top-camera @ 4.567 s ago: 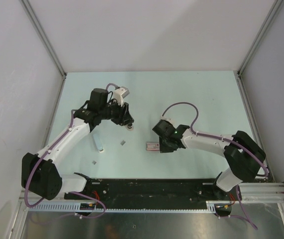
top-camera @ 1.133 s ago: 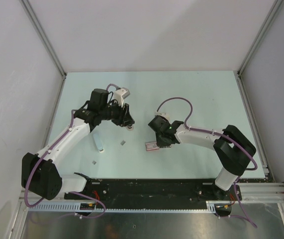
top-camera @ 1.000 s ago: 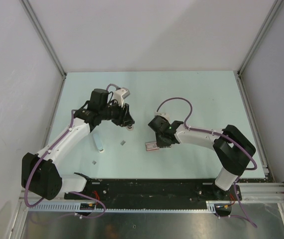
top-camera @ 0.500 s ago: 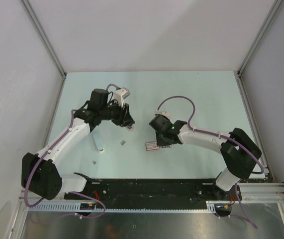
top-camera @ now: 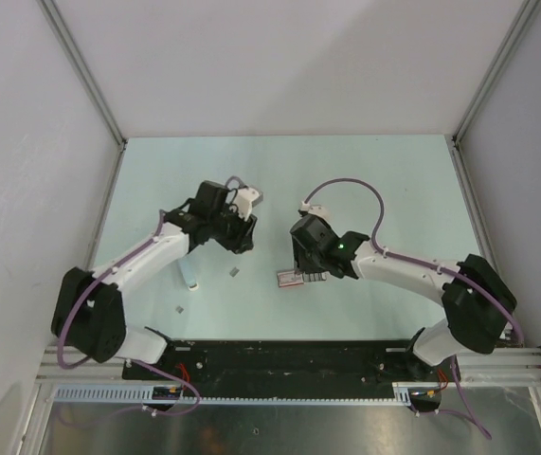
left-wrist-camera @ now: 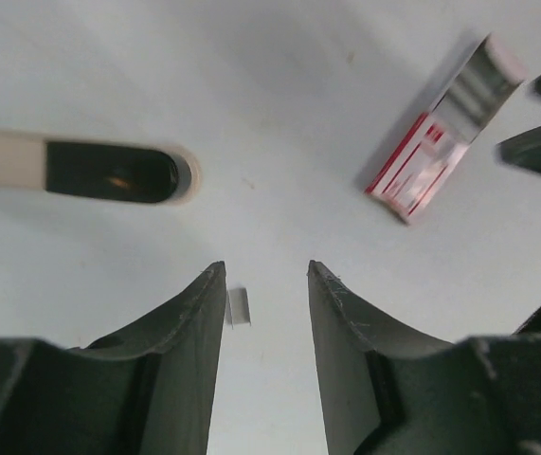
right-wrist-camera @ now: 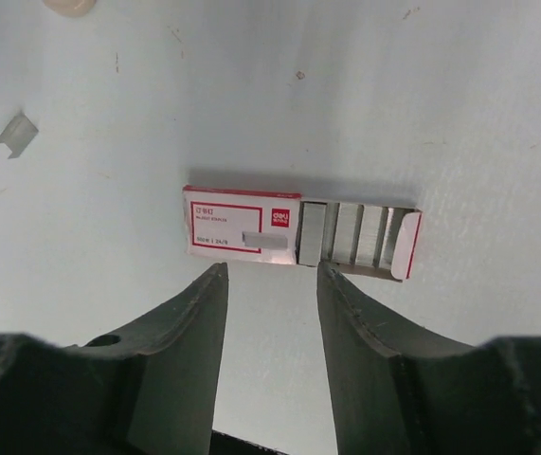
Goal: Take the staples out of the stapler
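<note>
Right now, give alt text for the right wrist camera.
A red-and-white staple box, slid open to show grey staple strips, lies on the table just beyond the open, empty right claw. A loose staple piece lies upper left.

Pale green table point(top-camera: 393, 190). Flat on it: red-and-white box point(top-camera: 290, 278), tray slid partway out. Seen from above, just left of box, staple strip point(top-camera: 235, 272); farther left, pale bluish bar point(top-camera: 190, 275); beyond that, nearer arm bases, second staple bit point(top-camera: 179, 309). Stapler point(left-wrist-camera: 109, 171) lying apart from box.
</note>
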`<act>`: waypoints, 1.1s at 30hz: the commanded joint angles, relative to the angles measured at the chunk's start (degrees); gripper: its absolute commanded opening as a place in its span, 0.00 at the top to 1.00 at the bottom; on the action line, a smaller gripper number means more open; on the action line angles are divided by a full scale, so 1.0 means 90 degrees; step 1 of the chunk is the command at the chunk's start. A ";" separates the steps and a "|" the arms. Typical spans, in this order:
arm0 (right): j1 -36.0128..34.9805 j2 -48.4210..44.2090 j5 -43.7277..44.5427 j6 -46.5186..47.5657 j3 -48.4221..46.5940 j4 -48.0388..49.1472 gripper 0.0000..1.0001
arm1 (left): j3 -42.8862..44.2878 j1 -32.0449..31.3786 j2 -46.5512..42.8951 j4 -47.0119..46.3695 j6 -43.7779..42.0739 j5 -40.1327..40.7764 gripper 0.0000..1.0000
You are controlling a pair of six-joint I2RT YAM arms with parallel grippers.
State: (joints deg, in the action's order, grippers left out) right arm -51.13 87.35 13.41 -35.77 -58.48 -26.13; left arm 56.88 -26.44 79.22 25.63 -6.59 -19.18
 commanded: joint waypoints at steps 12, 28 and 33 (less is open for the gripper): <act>0.0239 -0.1058 0.0078 -0.0140 0.0985 0.0931 0.48 | -0.0739 -0.0224 0.0858 0.0366 -0.0169 0.1514 0.59; 0.0332 -0.0958 -0.0130 -0.0167 0.1009 0.1112 0.47 | -0.0500 -0.0553 0.1549 0.0362 -0.0061 0.1460 0.58; 0.0336 -0.0987 -0.0172 -0.0157 0.1009 0.1125 0.47 | -0.0436 -0.0575 0.1651 0.0365 -0.0061 0.1437 0.57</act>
State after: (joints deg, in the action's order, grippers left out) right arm -48.29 79.37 12.10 -36.45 -49.52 -17.98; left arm 51.42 -31.03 92.38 29.04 -7.49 -4.84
